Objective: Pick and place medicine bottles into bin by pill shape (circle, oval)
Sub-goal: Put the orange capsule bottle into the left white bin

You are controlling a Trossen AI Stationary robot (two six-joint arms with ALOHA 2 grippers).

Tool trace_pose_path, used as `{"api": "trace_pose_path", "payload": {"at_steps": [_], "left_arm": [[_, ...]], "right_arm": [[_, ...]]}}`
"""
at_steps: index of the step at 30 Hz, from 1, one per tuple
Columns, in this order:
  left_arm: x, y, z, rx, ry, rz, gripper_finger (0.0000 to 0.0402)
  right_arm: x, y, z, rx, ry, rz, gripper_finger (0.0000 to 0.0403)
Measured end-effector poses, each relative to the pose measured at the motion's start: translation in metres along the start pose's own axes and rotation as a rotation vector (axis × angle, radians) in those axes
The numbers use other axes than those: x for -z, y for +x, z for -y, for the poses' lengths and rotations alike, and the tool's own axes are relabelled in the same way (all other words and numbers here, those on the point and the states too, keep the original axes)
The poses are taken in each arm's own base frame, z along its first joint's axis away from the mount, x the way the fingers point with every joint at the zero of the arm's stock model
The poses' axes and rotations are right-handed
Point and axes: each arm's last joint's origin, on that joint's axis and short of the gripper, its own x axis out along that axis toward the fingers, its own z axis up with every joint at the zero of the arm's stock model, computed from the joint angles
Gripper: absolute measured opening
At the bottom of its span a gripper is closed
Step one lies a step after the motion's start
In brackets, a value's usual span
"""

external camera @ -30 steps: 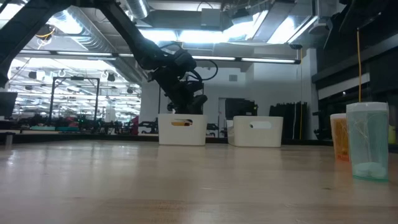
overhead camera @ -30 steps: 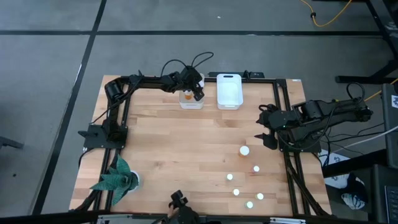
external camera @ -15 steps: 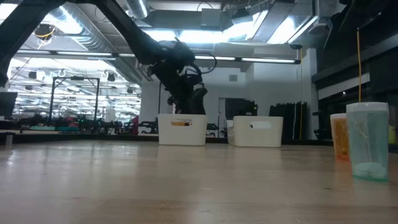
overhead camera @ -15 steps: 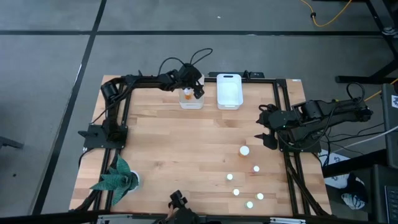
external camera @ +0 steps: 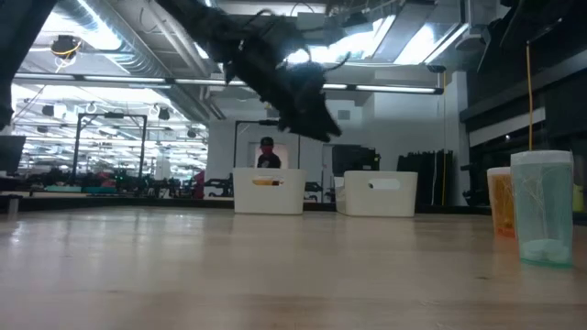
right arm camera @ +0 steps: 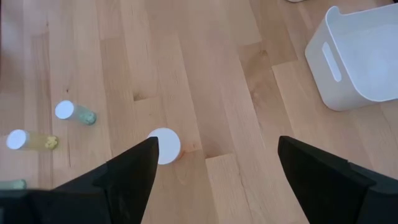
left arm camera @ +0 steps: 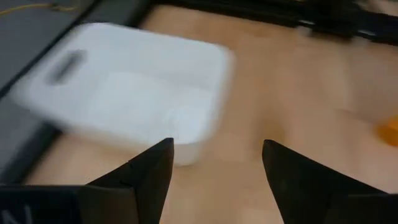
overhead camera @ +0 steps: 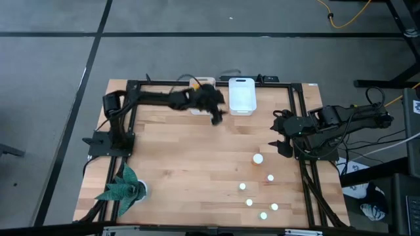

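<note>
High view: the left end effector [overhead camera: 215, 113] is hanging above the counter [overhead camera: 184, 164] just in front of the two white bins, its fingers apart and gripping nothing. The left bin [overhead camera: 197, 83] is mostly hidden under the arm; the right bin [overhead camera: 241, 96] is sitting just beside it. The right end effector [overhead camera: 281, 136] is waiting at the counter's right side, fingers spread and empty. The remaining medicine bottles [overhead camera: 258, 158] are standing upright, scattered near the right front of the counter, well apart from both bins. They are probably light, rigid and smooth-sided, so a grasp across the body below the white cap is advisable; a cap-only grasp risks slipping. Compared with half a second earlier, the left end effector is moving off the left bin toward the counter's middle.
</note>
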Motion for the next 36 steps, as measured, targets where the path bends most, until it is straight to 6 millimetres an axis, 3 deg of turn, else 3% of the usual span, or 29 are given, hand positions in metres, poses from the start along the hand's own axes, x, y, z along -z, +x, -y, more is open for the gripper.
{"api": "trace_pose_path", "payload": {"at_steps": [9,15,19,36], "left_arm": [[0.007,-0.006,0.112,0.123,0.155,0.013,0.0232],[0.015,-0.014,0.153,0.142,0.220,0.020,0.0232],[0.017,-0.017,0.162,0.137,0.234,0.023,0.0232],[0.017,-0.017,0.162,0.133,0.226,0.022,0.0231]], "right_arm": [[0.000,0.000,0.000,0.000,0.002,0.000,0.0330],[0.002,0.000,0.001,0.007,0.040,-0.018,0.0330],[0.007,0.000,0.003,0.030,0.086,-0.066,0.0330],[0.021,-0.002,0.006,0.105,0.229,-0.190,0.0330]]}}
